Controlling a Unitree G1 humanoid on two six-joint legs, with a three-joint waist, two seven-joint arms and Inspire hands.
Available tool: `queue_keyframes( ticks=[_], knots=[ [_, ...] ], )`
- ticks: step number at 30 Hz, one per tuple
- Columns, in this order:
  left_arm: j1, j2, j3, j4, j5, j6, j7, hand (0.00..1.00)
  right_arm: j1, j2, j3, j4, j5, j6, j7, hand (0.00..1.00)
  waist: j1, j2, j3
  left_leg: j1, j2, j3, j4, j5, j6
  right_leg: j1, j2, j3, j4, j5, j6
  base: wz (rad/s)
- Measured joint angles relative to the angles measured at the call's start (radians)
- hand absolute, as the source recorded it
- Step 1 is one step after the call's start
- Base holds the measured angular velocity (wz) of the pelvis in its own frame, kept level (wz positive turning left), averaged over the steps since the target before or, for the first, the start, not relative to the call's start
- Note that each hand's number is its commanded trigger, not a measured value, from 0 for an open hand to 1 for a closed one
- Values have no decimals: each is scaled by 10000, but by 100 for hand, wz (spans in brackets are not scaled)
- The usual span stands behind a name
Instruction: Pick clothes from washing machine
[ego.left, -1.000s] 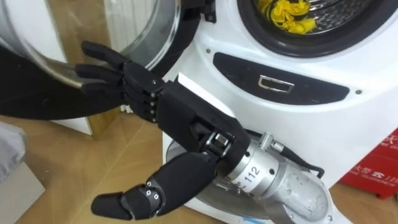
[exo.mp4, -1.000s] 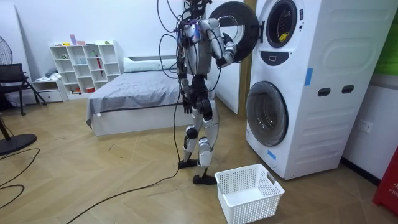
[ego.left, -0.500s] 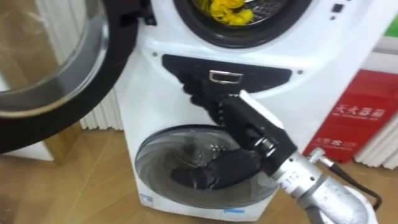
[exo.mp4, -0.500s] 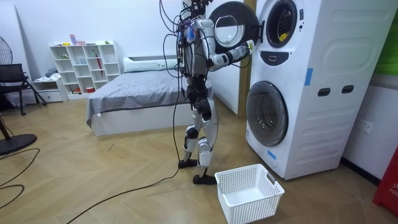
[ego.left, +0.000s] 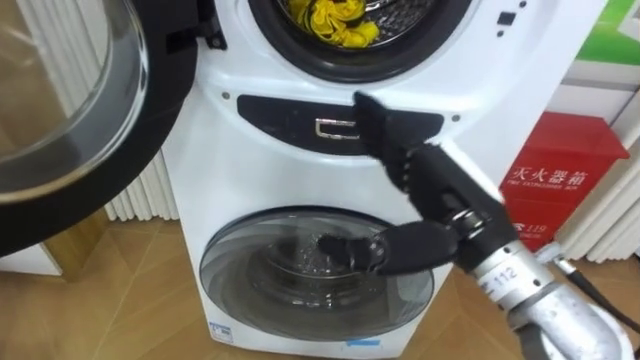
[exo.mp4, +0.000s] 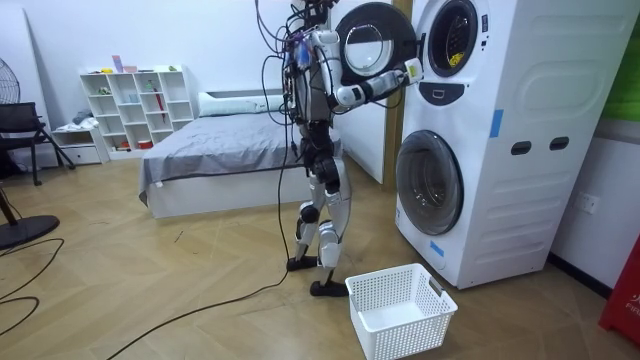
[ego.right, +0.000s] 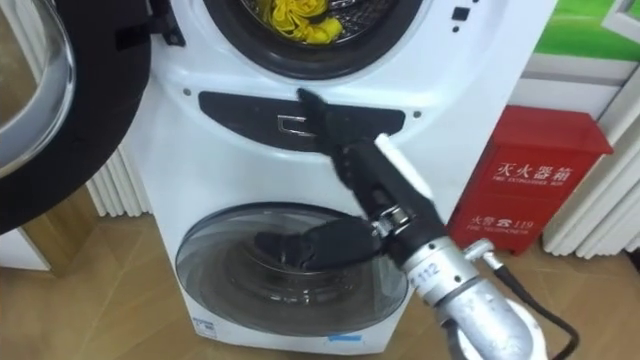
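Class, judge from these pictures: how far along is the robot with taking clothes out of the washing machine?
Done: the upper machine's door stands open. In hand: the right hand, open and empty, is raised before the panel just below the drum. Left: the yellow clothes lie in the drum, untouched, and the white laundry basket on the floor looks empty.

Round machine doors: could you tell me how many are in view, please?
2: the upper door swung open at left, the lower door shut below the open drum.
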Motion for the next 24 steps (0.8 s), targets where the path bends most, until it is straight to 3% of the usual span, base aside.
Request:
queue_keyframes(
  ticks=[8, 13, 19, 21, 22, 24],
  knots=[
    [91, 8, -3, 0, 160, -7, -68, 0, -912, 95, -119, 33, 1699, -30, -799, 0, 174, -14, 44, 66, 6, 34, -13, 0, 0, 44, 9, 13, 6, 0, 0, 1],
    [83, 10, -14, 14, 178, 20, -67, 0, -1017, 110, 73, 182, 1773, -30, -1159, 0, 434, -61, 83, 135, 2, 37, -10, 0, 0, 126, 8, 16, -10, -6, 10, 0],
    [15, -19, -29, 27, 431, 243, -58, 0, -1462, 447, 173, 1412, 1627, -12, -1207, 0, 625, -47, 109, 63, 15, 37, 308, -42, -10, 131, 54, 7, 112, -111, -10, 1],
    [20, 0, -27, 67, 432, 326, -59, 0, -1462, 480, 189, 1451, 1631, -17, -1197, 0, 803, -19, 133, -245, 97, 44, 1173, -349, -75, -68, 63, 78, 582, -396, -89, -10],
    [68, 44, -7, 79, 444, 384, -70, 0, -1499, 524, 254, 1673, 1627, -82, -1188, 0, 893, -5, 149, -596, 187, 46, 2201, -559, -168, -101, 80, 92, 825, -622, -186, -13],
    [175, 55, 65, 60, 503, 398, -99, 0, -1523, 577, 421, 2119, 1557, -84, -1206, 0, 1004, 47, 189, -1146, 348, 28, 3995, -589, -199, 49, 62, 238, 1040, -827, -261, -20]
  ],
)
